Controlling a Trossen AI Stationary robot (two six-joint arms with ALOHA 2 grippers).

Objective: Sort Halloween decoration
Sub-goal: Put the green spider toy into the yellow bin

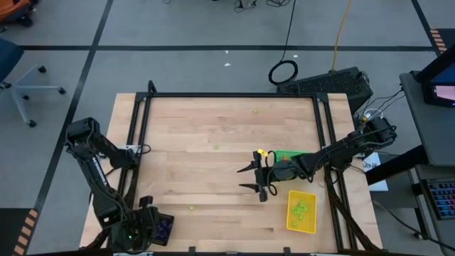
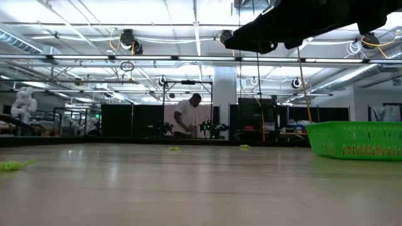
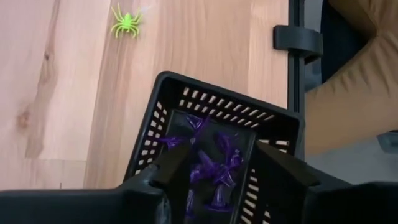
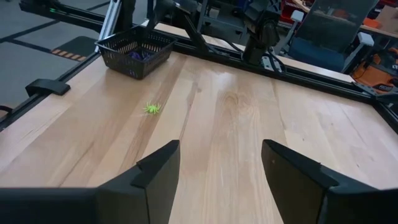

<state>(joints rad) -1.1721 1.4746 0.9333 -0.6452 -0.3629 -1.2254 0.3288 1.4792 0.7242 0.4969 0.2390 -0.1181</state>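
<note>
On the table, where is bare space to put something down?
Bare wood lies between the black basket and the right claw, apart from one green spider. It is crowded near the green tray and yellow tray.

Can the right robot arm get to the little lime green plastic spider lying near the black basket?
Probably yes. The right gripper is open, and only bare wooden table lies between it and the lime green plastic spider; the black basket sits farther off.
</note>
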